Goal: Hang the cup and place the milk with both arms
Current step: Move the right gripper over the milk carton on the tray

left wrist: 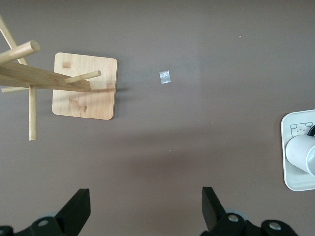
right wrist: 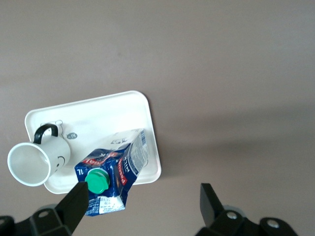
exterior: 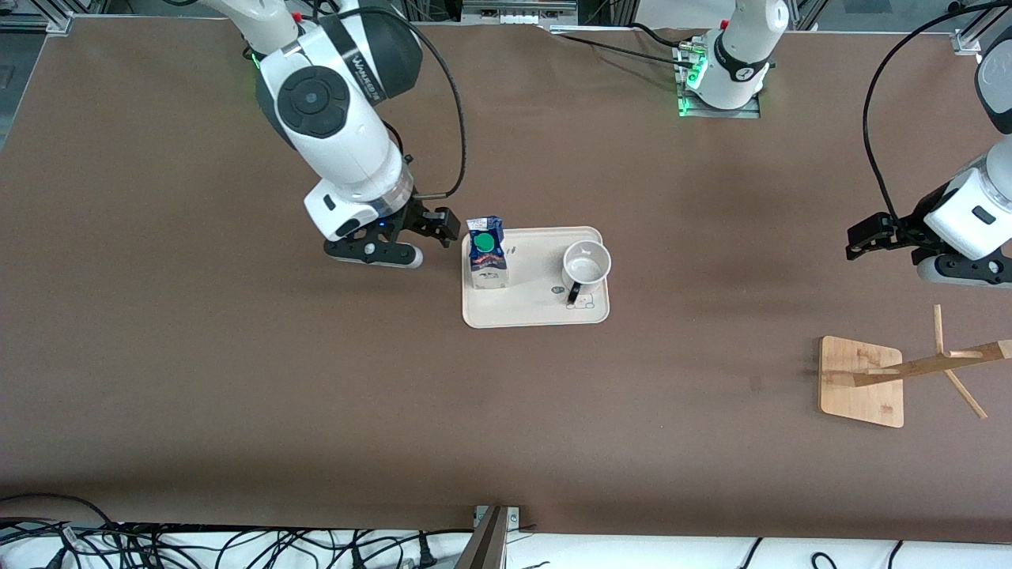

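The right pincer (exterior: 417, 237) hangs above the brown counter (exterior: 237, 395), just beside the tray's edge at the right arm's end. Its jaws stand spread wide and hold nothing; in the right wrist view the two black fingers (right wrist: 74, 204) frame the scene with the milk's top between them.

The milk (exterior: 485, 253) stands upright on the cream tray (exterior: 538, 312), in the part toward the right arm's end, green cap up.

The cup (exterior: 586, 265) stands upright on the same tray, toward the left arm's end, apart from the milk. Its black handle points toward the front camera.

The wooden rack (exterior: 862, 381) stands on the counter toward the left arm's end, nearer to the front camera than the tray and well apart from it.

The left pincer (exterior: 866, 237) waits above bare counter, jaws spread wide, empty.
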You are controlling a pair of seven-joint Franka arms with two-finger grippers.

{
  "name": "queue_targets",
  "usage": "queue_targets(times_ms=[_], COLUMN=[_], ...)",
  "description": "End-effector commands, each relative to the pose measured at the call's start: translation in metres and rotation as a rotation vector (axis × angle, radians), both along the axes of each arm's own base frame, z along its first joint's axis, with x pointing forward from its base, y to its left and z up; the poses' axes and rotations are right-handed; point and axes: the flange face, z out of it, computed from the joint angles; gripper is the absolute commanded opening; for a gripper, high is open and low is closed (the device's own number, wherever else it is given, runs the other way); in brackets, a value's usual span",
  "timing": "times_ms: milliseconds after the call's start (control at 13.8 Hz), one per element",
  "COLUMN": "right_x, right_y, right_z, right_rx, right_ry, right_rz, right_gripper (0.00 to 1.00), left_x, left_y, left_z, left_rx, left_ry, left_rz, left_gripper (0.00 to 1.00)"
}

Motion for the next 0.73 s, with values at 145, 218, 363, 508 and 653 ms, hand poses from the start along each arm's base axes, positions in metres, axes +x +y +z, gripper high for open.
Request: queue_targets(times_ms=[145,218,363,508,653], right_x=[-0.014,-0.019,-0.020,-0.023,-0.031], right_y=[0.039,0.046,0.059,0.072,0.090], right_z=[-0.039,-0.044,-0.054,-0.065,-0.074], right_rx=[-0.094,-0.098,-0.074,-0.054,-0.038], right_ry=[-0.005,-0.003,-0.024,-0.042,-0.063], right_rz=[0.085,0.100,0.119,0.136,0.167], right_gripper=[1.00,1.00,1.00,1.00,1.00], left_x=[-0.007,-0.007,-0.007,-0.007,-0.007], left_y=[0.001,0.001,0.002,0.003,0.003], left_z=[-0.002,-0.002,-0.002,-0.003,-0.003], left_rx=[0.016,0.016,0.016,0.016,0.016], left_ry=[-0.002,-0.001,-0.001,0.001,0.001], left_rz=[0.006,0.006,0.008,0.009,0.009], left_gripper=[1.00,1.00,1.00,1.00,1.00])
